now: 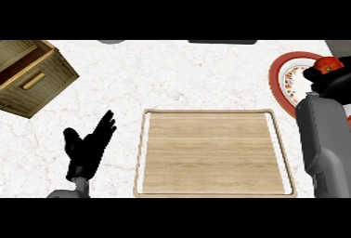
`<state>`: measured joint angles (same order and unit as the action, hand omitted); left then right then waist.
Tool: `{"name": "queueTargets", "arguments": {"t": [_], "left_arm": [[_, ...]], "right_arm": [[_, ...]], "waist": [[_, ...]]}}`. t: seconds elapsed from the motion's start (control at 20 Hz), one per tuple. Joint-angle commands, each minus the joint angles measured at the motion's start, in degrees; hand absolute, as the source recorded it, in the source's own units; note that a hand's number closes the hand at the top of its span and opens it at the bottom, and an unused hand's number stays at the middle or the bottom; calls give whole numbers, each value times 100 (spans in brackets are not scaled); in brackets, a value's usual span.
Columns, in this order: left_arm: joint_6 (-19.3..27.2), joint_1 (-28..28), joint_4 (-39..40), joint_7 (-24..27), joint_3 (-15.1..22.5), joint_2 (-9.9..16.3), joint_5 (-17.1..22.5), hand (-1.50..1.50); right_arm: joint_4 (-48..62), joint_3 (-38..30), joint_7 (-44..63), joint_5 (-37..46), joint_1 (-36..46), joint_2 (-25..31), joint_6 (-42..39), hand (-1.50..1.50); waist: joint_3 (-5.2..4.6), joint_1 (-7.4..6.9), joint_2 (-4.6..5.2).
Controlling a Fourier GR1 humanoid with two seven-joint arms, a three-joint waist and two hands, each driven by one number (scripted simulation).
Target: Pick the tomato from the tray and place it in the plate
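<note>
Spanning most of the view, a white marbled counter [192,74] is recorded as the base surface, with a wooden drawer box [31,76] sitting tilted at its upper left. Next in size, the wooden tray [214,153] lies at centre, its raised pale rim framing a bare board with nothing on it. The right forearm [328,148] runs up the right edge of the view to the plate [280,79], a red-rimmed dish with a patterned border, partly cut off by the view's edge. The left hand [89,144] is noted resting open beside the tray's left side, fingers straight and pointing up. The right hand [330,80] is seen over the plate with dark fingers curled round the tomato [329,63], of which only a red cap shows above the fingers (the lower half is hidden by the hand). Whether the tomato already touches the plate cannot be told. The tomato is judged light, round and smooth-skinned, so somewhat slippery, and soft enough to bruise if squeezed hard; a hold across its widest part, with fingers and thumb on opposite sides, is judged the most secure, and the present wrap appears to be of that kind. A low release onto the plate's flat centre is advised, since a round fruit may roll toward the rim.
</note>
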<state>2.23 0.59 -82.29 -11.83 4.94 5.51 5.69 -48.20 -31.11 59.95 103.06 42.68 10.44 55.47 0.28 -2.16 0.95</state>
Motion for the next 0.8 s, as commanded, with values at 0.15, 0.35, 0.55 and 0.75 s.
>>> {"name": "queueTargets", "arguments": {"t": [0.15, 0.35, 0.55, 0.75], "left_arm": [[-161, 33, 503, 338, -200, 43, 83, 0], [-14, 34, -11, -156, -29, -7, 13, 0], [-13, 167, 115, -107, -33, -41, -8, 0], [25, 114, -43, -225, 15, -57, -32, 0]], "right_arm": [[1283, -463, -184, -702, -2, 647, 1549, 150], [1887, -861, -358, -1571, 233, 1024, 1035, 150], [2587, -931, -1116, -2537, 398, 1203, 120, -150], [2689, -1100, -2287, -3477, 214, 1146, 371, -150]], "waist": [[-16, 56, -6], [-1, 25, -6], [11, 19, 20], [29, -21, 29]]}}
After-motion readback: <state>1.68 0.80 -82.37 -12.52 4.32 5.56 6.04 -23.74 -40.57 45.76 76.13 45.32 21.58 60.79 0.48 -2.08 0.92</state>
